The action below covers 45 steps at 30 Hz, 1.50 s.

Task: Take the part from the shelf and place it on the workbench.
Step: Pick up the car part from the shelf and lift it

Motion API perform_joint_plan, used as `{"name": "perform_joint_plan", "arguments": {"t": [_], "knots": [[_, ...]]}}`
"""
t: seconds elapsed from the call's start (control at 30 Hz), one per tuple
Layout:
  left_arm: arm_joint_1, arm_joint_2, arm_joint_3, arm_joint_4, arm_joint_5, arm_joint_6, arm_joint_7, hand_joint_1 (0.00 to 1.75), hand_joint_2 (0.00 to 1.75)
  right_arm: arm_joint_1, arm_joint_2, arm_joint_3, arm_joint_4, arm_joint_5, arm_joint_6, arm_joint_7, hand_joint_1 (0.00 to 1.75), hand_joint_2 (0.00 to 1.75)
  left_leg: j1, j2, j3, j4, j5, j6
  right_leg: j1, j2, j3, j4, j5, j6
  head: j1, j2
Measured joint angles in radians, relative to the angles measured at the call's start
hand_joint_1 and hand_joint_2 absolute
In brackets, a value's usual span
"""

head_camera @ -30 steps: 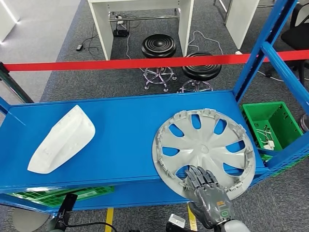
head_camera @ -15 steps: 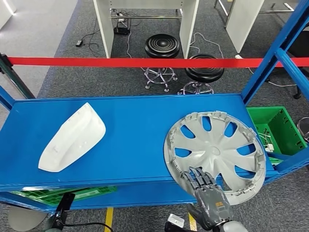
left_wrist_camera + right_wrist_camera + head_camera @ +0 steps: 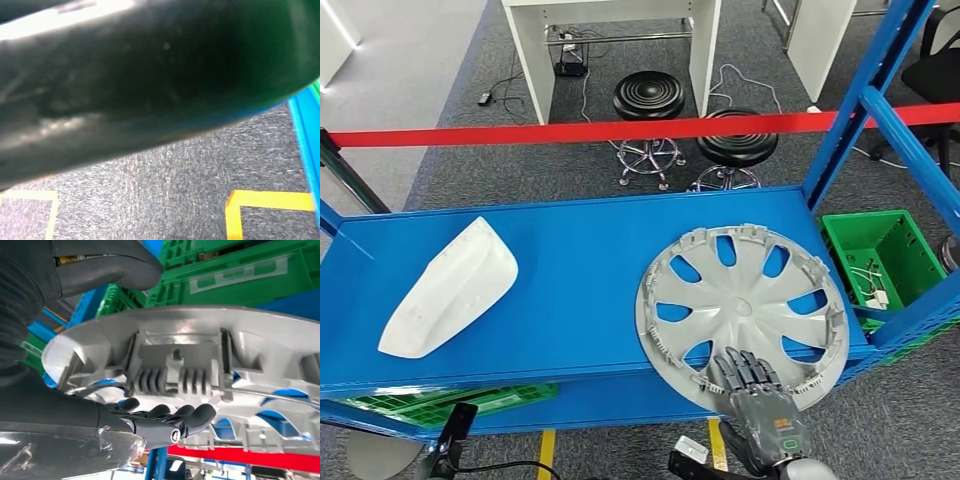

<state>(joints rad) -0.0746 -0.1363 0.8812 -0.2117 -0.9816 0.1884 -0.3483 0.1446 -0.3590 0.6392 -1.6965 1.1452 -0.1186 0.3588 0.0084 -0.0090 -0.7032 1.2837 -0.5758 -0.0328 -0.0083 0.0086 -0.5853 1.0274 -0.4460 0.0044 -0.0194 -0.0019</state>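
Note:
A grey hubcap (image 3: pixel 743 310) lies inner face up at the right end of the blue shelf (image 3: pixel 576 280), its near rim hanging over the front edge. My right hand (image 3: pixel 761 410) reaches up to that near rim, dark fingers (image 3: pixel 744 370) laid over it onto the inner face. In the right wrist view the fingers (image 3: pixel 170 420) lie along one side of the hubcap (image 3: pixel 226 330). The thumb (image 3: pixel 113 265) is on the other side, with a gap to the rim. A white moulded part (image 3: pixel 450 288) lies at the shelf's left end.
A blue upright (image 3: pixel 863 90) rises at the shelf's right end. A green crate (image 3: pixel 882 255) holding small parts sits beyond it. More green crates (image 3: pixel 234 270) sit on the level below. Red tape (image 3: pixel 622 130) crosses behind the shelf, with two stools (image 3: pixel 649 97) and white desks farther back.
The head camera swung aside and came back. My right hand has shifted slightly right along the hubcap's near rim. The hubcap and white part have stayed put.

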Motion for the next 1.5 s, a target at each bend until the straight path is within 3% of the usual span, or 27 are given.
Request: {"name": "perform_joint_plan", "arguments": {"t": [0.03,0.07,0.13,0.17,0.23,0.33,0.4,0.47,0.5,0.53,0.57,0.63,0.7,0.8,0.87,0.9,0.97,1.0,1.03,1.07,1.13,1.2,1.27,1.37,1.4,1.5], "knots": [[0.001,0.000,0.000,0.000,0.000,0.000,0.000,0.00,0.00,0.001,0.000,0.000,0.000,0.000,0.000,0.002,0.00,1.75,0.000,0.000,-0.002,0.003,0.012,0.001,0.000,0.000,0.000,0.000,0.000,0.000,0.000,0.000],[0.002,0.000,0.000,0.000,0.000,0.000,0.000,0.00,0.00,0.001,0.000,0.000,0.000,0.000,0.001,0.004,0.00,1.75,0.000,0.000,0.016,-0.035,0.042,0.002,0.000,0.001,0.001,0.000,0.000,0.000,0.000,0.000],[0.002,0.000,0.000,0.000,0.000,0.000,0.000,0.00,0.00,0.001,0.000,0.000,0.000,0.000,0.001,0.006,0.00,1.75,0.000,0.001,0.084,-0.175,0.109,0.006,0.002,0.002,0.003,0.001,-0.001,0.004,0.000,0.000],[0.001,0.000,0.000,0.000,0.000,0.000,0.000,0.00,0.00,0.001,0.000,0.000,0.000,0.000,0.001,0.006,0.00,1.75,0.000,0.001,0.111,-0.232,0.128,0.009,0.004,0.002,0.002,0.003,-0.002,0.008,0.001,0.000],[0.000,0.000,0.001,0.000,0.000,0.000,0.000,0.00,0.00,0.001,0.000,-0.001,0.000,0.000,0.001,0.006,0.00,1.75,-0.002,0.000,0.131,-0.279,0.133,0.016,0.008,0.003,0.000,0.001,-0.001,0.018,0.001,0.000],[0.002,-0.001,0.001,0.000,0.000,0.000,0.000,0.00,0.00,0.001,0.001,-0.002,0.000,0.000,0.002,0.006,0.00,1.75,0.000,0.000,0.129,-0.284,0.138,0.035,0.005,0.002,-0.007,0.007,-0.007,0.035,0.002,0.000],[0.002,-0.001,0.001,0.000,0.000,0.000,0.000,0.00,0.00,0.001,0.001,-0.004,0.000,0.000,0.002,0.007,0.00,1.75,0.004,0.001,0.130,-0.286,0.140,0.046,0.004,0.000,-0.044,0.085,-0.054,0.044,0.007,0.000],[0.003,0.001,0.001,0.000,0.000,0.000,0.000,0.00,0.00,0.002,0.001,-0.005,0.001,0.000,0.002,0.010,0.00,1.75,0.003,0.002,0.130,-0.286,0.139,0.050,0.003,-0.001,-0.108,0.223,-0.116,0.050,0.010,0.000],[0.003,0.001,0.002,0.000,0.000,0.000,0.000,0.00,0.00,0.003,0.001,-0.005,0.002,0.000,0.002,0.012,0.00,1.75,0.002,0.002,0.130,-0.286,0.139,0.050,0.002,-0.001,-0.133,0.274,-0.131,0.051,0.009,0.000],[0.003,0.001,0.002,0.000,0.000,0.000,0.000,0.00,0.00,0.004,0.001,-0.005,0.004,0.001,0.002,0.014,0.00,1.75,0.002,0.002,0.131,-0.286,0.139,0.051,0.002,-0.001,-0.141,0.289,-0.126,0.051,0.010,0.000],[0.003,0.001,0.002,0.000,0.000,0.000,0.000,0.00,0.00,0.005,0.001,-0.005,0.005,0.001,0.002,0.015,0.00,1.75,0.002,0.001,0.132,-0.286,0.138,0.050,0.002,-0.001,-0.127,0.261,-0.102,0.050,0.010,0.000],[0.003,0.000,0.002,0.000,0.000,0.000,0.000,0.00,0.00,0.004,0.001,-0.006,0.005,-0.001,0.004,0.019,0.00,1.75,0.003,0.000,0.137,-0.286,0.136,0.046,0.001,-0.001,-0.059,0.124,-0.035,0.048,0.010,0.000],[0.003,0.001,0.002,0.000,0.000,0.001,0.000,0.00,0.00,0.005,0.001,-0.008,0.006,-0.006,0.006,0.026,0.00,1.75,-0.001,-0.001,0.137,-0.282,0.133,0.037,0.001,0.000,-0.004,0.020,-0.006,0.043,0.009,0.000],[0.004,0.002,0.003,0.000,0.004,0.001,0.000,0.00,0.00,0.014,0.001,-0.018,0.008,-0.028,0.005,0.044,0.00,1.75,-0.003,-0.002,0.133,-0.281,0.135,0.021,0.003,0.003,0.003,0.006,-0.006,0.027,0.006,0.000],[0.005,0.000,0.003,0.000,0.007,0.002,-0.002,0.00,0.00,0.019,0.003,-0.028,0.008,-0.041,0.002,0.054,0.00,1.75,-0.001,-0.001,0.121,-0.256,0.113,0.011,0.001,0.002,0.003,0.003,-0.004,0.013,0.004,0.000],[0.005,-0.001,0.003,0.000,0.008,0.002,-0.002,0.00,0.00,0.020,0.004,-0.033,0.008,-0.044,0.001,0.057,0.00,1.75,0.000,0.000,0.103,-0.213,0.086,0.007,-0.001,0.001,0.004,0.001,-0.002,0.007,0.002,0.000],[0.006,-0.001,0.003,0.000,0.009,0.002,-0.003,0.00,0.00,0.023,0.006,-0.040,0.008,-0.044,0.000,0.060,0.00,1.75,0.000,0.001,0.042,-0.078,0.019,0.001,-0.001,-0.001,0.003,0.001,-0.002,0.001,0.000,0.000],[0.008,0.000,0.003,0.000,0.009,0.002,-0.003,0.00,0.00,0.026,0.006,-0.043,0.008,-0.044,-0.001,0.060,0.00,1.75,0.000,0.001,0.015,-0.019,-0.001,0.000,0.000,-0.001,0.003,0.001,-0.002,0.000,0.000,0.000],[0.009,0.001,0.003,0.000,0.009,0.002,-0.003,0.00,0.00,0.028,0.007,-0.046,0.008,-0.044,-0.001,0.060,0.00,1.75,0.000,0.001,0.002,0.009,-0.002,0.000,0.000,-0.001,0.003,0.001,-0.002,0.000,0.000,0.000],[0.010,0.001,0.003,0.000,0.010,0.002,-0.003,0.00,0.00,0.029,0.007,-0.048,0.008,-0.044,-0.001,0.061,0.06,1.75,0.001,0.001,0.007,-0.003,0.016,0.001,-0.001,-0.001,0.003,0.001,-0.002,0.000,0.000,0.000],[0.011,0.001,0.004,0.000,0.010,0.002,-0.003,0.00,0.00,0.031,0.008,-0.051,0.008,-0.044,-0.001,0.061,0.81,1.75,0.001,0.001,0.065,-0.123,0.087,0.004,-0.001,0.000,0.006,0.001,-0.003,0.002,0.000,0.000],[0.009,0.002,0.004,0.000,0.012,0.002,-0.004,0.00,0.00,0.035,0.008,-0.056,0.008,-0.053,-0.006,0.068,1.62,1.75,0.001,0.001,0.122,-0.243,0.127,0.008,0.004,0.002,0.004,0.005,-0.004,0.011,0.000,0.000],[0.010,0.001,0.006,0.000,0.016,0.002,-0.006,0.00,0.00,0.046,0.008,-0.067,0.006,-0.071,-0.016,0.083,1.75,1.75,0.000,-0.001,0.135,-0.277,0.127,0.017,0.007,0.003,0.001,0.003,-0.003,0.022,0.000,0.000],[0.014,0.000,0.016,0.000,0.021,0.003,-0.012,0.00,0.00,0.069,0.010,-0.089,-0.007,-0.089,-0.034,0.101,1.75,1.75,0.003,-0.001,0.133,-0.279,0.131,0.036,0.005,0.002,-0.008,0.019,-0.017,0.038,0.003,0.000],[0.015,0.000,0.020,0.000,0.021,0.003,-0.014,0.00,0.00,0.076,0.010,-0.097,-0.011,-0.092,-0.037,0.105,1.75,1.75,0.005,0.000,0.134,-0.281,0.132,0.042,0.005,0.001,-0.026,0.057,-0.041,0.043,0.005,0.000],[0.015,0.002,0.027,0.000,0.022,0.006,-0.018,0.00,0.00,0.090,0.010,-0.112,-0.017,-0.095,-0.044,0.108,1.75,1.75,0.004,0.001,0.134,-0.281,0.131,0.050,0.003,-0.001,-0.117,0.248,-0.128,0.052,0.010,0.000]]}}
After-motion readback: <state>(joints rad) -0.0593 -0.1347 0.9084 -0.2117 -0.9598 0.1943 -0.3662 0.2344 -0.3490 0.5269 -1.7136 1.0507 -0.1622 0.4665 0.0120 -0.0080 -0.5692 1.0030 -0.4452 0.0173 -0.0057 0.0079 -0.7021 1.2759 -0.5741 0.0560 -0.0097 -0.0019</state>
